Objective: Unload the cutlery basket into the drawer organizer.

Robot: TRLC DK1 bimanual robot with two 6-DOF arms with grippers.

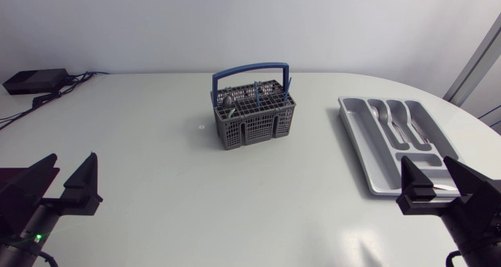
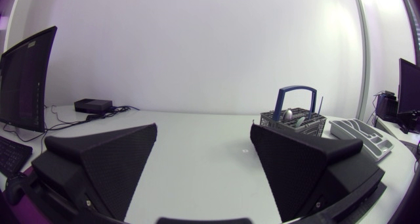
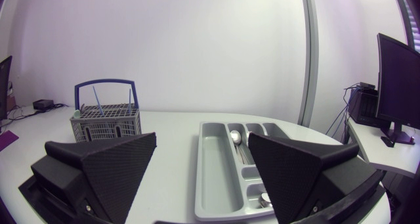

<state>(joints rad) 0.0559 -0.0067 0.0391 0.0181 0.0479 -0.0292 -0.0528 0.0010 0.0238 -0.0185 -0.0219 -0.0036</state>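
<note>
A grey cutlery basket (image 1: 254, 114) with a blue handle stands at the middle of the table, with a spoon and a few thin utensils sticking up in it. The grey drawer organizer (image 1: 365, 146) lies at the right, and some cutlery rests in its far compartments. My left gripper (image 1: 63, 182) hovers open and empty at the near left corner. From there the basket (image 2: 293, 122) and organizer (image 2: 359, 133) are far ahead. My right gripper (image 1: 445, 190) is open and empty high over the organizer's near end (image 3: 216, 178), with the basket (image 3: 105, 122) well ahead beside it.
A black box (image 1: 35, 81) with cables sits at the table's back left corner, also ahead of my left gripper (image 2: 92, 106). A tiny white mark (image 1: 201, 127) lies left of the basket. Bare white tabletop stretches between basket and organizer.
</note>
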